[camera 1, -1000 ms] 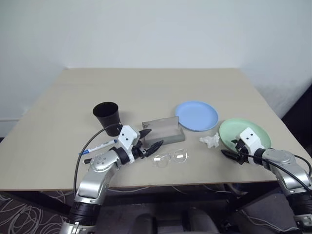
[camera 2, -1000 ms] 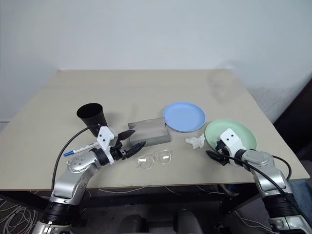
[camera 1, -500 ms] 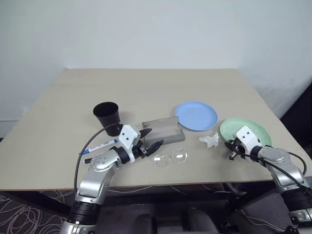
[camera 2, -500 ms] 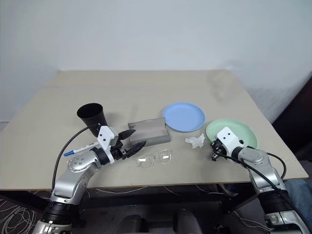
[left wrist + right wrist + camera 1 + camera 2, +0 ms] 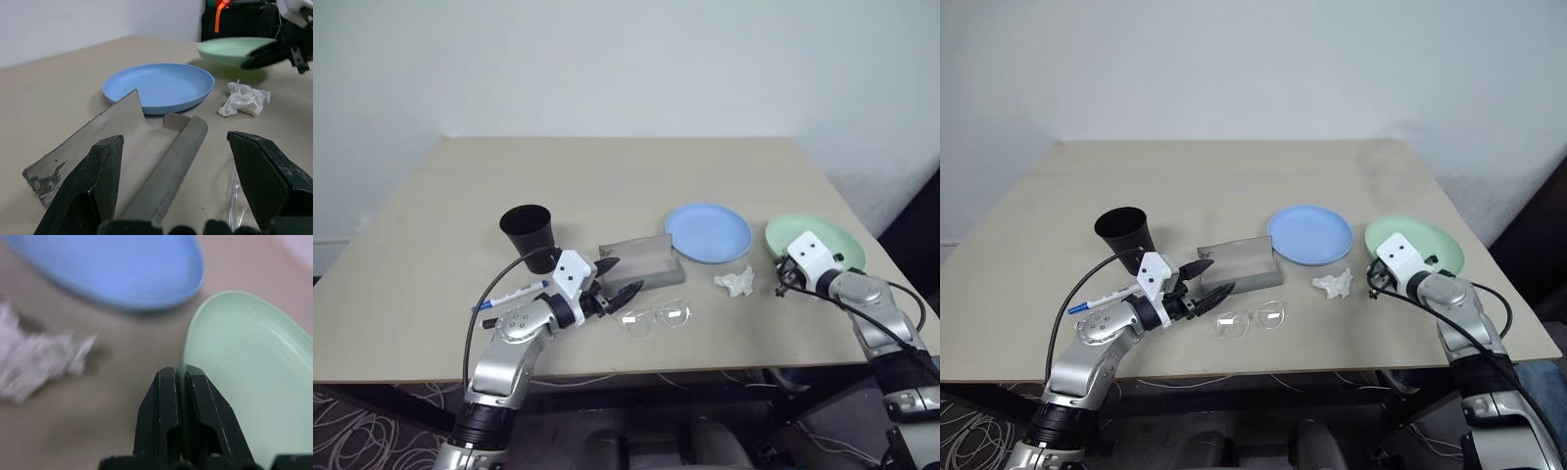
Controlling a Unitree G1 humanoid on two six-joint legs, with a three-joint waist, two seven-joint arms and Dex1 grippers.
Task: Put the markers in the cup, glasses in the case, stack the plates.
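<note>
Right gripper (image 5: 179, 382): pinching the near rim of the green plate (image 5: 822, 237), tilted off the table (image 5: 607, 176)
Blue plate (image 5: 708, 233): lying flat beside the case (image 5: 641, 259)
Carrying: holding the green plate tilted; still to the right of blue
Left gripper (image 5: 176, 181): gaping wide, holding nothing

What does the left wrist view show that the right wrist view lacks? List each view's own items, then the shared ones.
Left wrist view alone: the open grey case, a bit of the glasses, and the left gripper with jaws spread wide.
Right wrist view alone: a close look at the right gripper, shut on the green plate's rim.
Both: the blue plate, the green plate and the crumpled white scrap on the table.
</note>
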